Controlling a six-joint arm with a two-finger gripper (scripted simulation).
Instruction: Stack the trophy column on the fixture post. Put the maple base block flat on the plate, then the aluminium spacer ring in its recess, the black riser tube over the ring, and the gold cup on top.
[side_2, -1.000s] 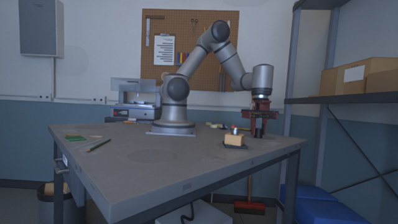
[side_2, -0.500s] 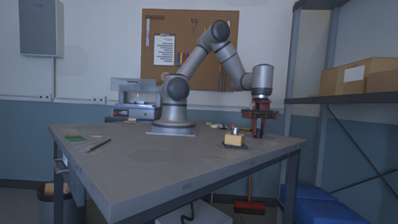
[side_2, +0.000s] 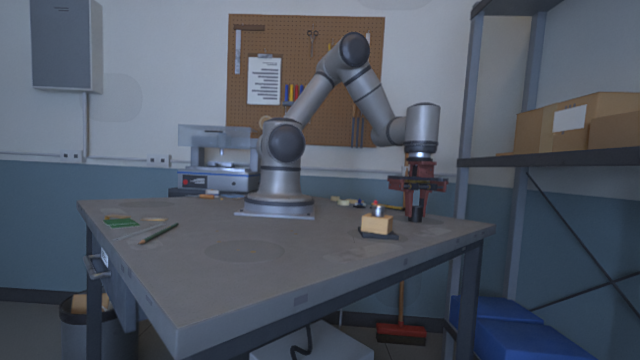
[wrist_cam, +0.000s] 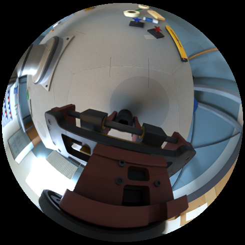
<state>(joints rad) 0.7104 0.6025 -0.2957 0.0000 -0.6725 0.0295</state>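
Observation:
The black riser tube [side_2: 416, 213] [wrist_cam: 123, 118] stands upright on the table near the right edge, and my gripper [side_2: 417, 212] [wrist_cam: 123, 121] is down around it, its red fingers closed on the tube's sides. To the left, the maple base block [side_2: 376, 224] lies flat on the dark plate [side_2: 378, 234], with the aluminium spacer ring [side_2: 378, 210] sitting on the block around the post. I do not see the gold cup.
The arm's base [side_2: 275, 205] stands at the table's far middle. Behind the gripper lie a tape roll [wrist_cam: 131, 13], two small star trophies [wrist_cam: 136, 22] [wrist_cam: 156, 31] and a yellow level [wrist_cam: 176, 42]. A pencil [side_2: 158, 233] lies at the left. A shelf frame [side_2: 500, 160] stands right of the table.

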